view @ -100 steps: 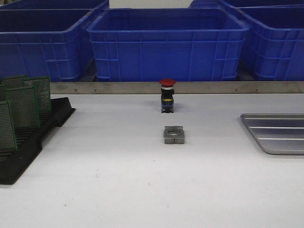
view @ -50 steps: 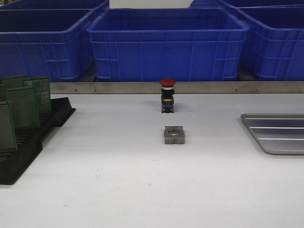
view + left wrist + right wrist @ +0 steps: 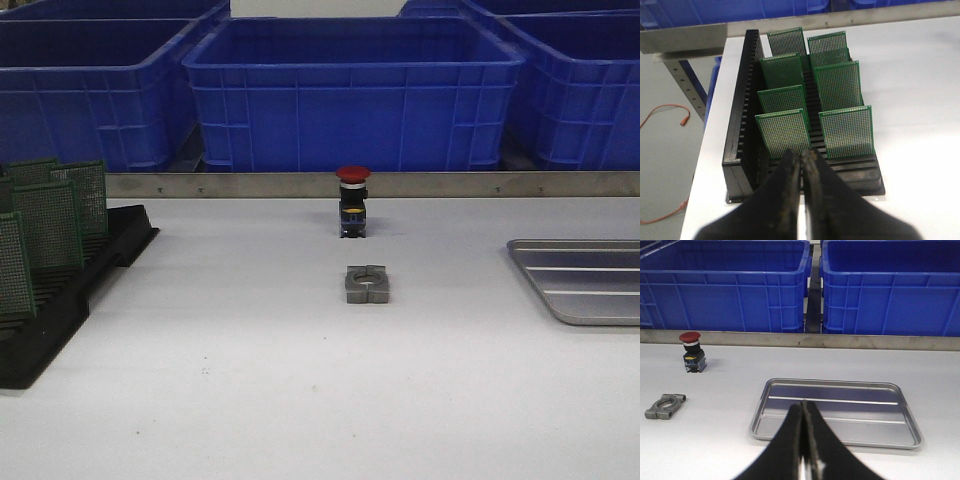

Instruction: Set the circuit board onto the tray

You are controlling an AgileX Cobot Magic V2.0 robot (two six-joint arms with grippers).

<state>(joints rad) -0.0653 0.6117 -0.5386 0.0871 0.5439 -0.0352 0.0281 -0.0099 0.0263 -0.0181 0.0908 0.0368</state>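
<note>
Both grippers have their black fingers pressed together with nothing between them. From the left wrist camera, the left gripper (image 3: 801, 155) hangs well up, still short of the near end of the black slotted rack (image 3: 742, 125), which sits at the left edge of the white table (image 3: 250, 400). Green circuit boards (image 3: 783, 131) stand upright in the rack's slots in two rows, one behind the other, and the closest pair is ahead of the fingertips. None of the boards is being touched. From the right wrist camera, the right gripper (image 3: 803, 405) hovers short of the near rim of the tray (image 3: 840, 437). The tray is flat, silver and shiny, with rounded corners and long ridges across its floor. It lies on the right side of the table, well apart from the rack, and no board is on it. In the middle of the table sits a small grey metal clamp (image 3: 367, 284). Just beyond it stands a button with a red cap (image 3: 352, 201) on a black body. Behind the table, past a metal strip, big blue plastic bins (image 3: 350, 90) sit side by side. In the front view neither arm shows, only the rack, the boards, the clamp, the button and a corner of the tray.
</note>
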